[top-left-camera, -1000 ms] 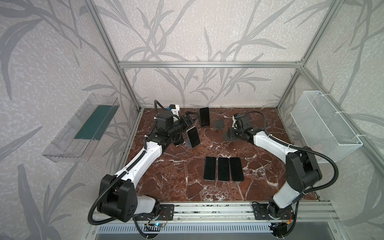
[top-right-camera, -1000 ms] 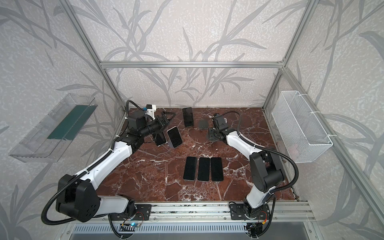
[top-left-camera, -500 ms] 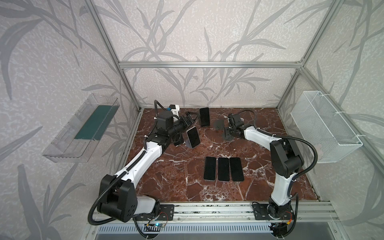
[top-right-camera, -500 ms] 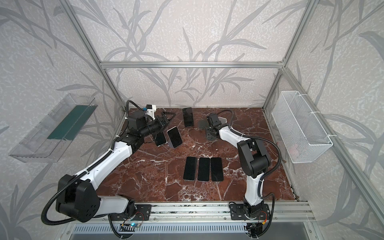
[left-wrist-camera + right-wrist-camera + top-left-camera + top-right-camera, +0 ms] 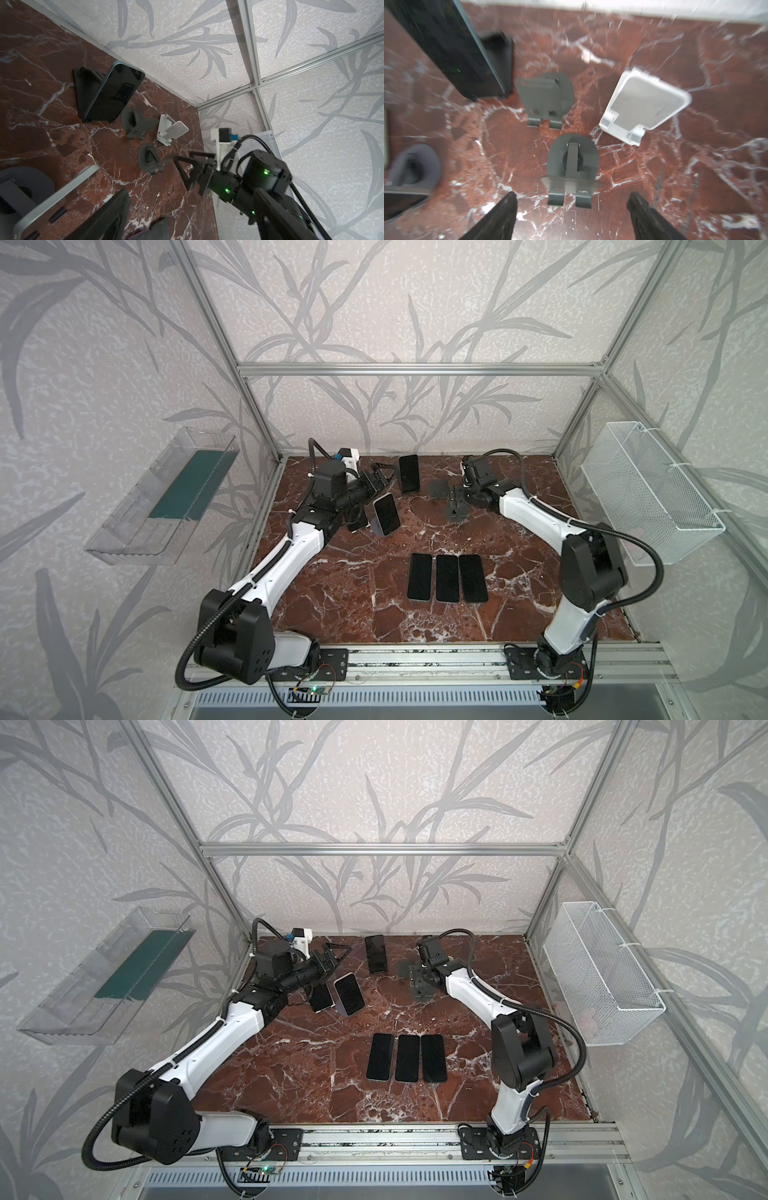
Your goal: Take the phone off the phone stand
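Note:
A dark phone (image 5: 409,474) leans on a black phone stand (image 5: 83,83) at the back. A second phone (image 5: 386,514) stands on a round grey stand (image 5: 22,187), and beside it a third phone (image 5: 358,522) is partly hidden by my left arm. My left gripper (image 5: 380,477) hovers open high over the table, pointing nearly sideways, holding nothing; its fingers (image 5: 110,214) frame the wrist view. My right gripper (image 5: 572,196) is open and empty, its tips just short of an empty grey stand (image 5: 572,164).
Three phones (image 5: 447,578) lie flat side by side mid-table. Another empty grey stand (image 5: 545,97) and a white stand (image 5: 645,104) sit near the back wall. A mesh basket (image 5: 648,489) hangs on the right wall, a clear tray (image 5: 166,497) on the left.
My right gripper has opened wider, and its arm has shifted a little at the back near the empty stands. The left arm has not moved.

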{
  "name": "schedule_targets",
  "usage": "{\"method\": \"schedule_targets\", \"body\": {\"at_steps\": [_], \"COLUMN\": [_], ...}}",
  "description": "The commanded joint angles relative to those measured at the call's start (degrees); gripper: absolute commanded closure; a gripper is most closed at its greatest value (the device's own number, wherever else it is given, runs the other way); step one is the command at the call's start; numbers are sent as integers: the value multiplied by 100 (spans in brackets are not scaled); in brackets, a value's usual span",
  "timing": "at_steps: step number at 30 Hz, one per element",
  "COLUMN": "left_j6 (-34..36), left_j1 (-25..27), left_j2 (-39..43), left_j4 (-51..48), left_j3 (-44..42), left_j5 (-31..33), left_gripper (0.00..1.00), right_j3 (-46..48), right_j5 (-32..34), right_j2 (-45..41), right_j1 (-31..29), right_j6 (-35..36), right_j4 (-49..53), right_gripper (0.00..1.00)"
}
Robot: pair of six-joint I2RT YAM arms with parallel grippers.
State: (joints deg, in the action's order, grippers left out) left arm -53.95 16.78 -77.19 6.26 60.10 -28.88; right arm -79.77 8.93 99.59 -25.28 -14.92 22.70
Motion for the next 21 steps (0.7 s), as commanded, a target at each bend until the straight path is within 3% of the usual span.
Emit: {"method": "schedule_targets", "body": {"at_steps": [1,5,8,13,17,21], "left_j6": [334,638,513,218,-161,-135], "left_j1": [-38,-168,-490,-1213,-1483,-1499], "left_j2": [319,902,1289,1484,1291,978], "left_j4": [-416,-1037,-974,-800,-416,-627], "left_j3": [178,-11,-336,-545,-680,-437], "left_j5": [541,2130,2878,2977,2503,2114], "left_gripper": [8,7,6,5,6,8], "right_j3": [-92,-80,-290,-844,-1235,-1794], "right_j5": [-28,-351,-504,-668,-988,-862], "right_j2": [-640,-628,-328,412,897,1372], "right_j1": [-471,-1358,-1915,-2359,-2357,-2359], "right_j6": [29,242,567,941,1083,1202], "right_j4": [72,-234,-482,-741,-772,-451], "right_gripper": [16,19,15,1,1,1]}}
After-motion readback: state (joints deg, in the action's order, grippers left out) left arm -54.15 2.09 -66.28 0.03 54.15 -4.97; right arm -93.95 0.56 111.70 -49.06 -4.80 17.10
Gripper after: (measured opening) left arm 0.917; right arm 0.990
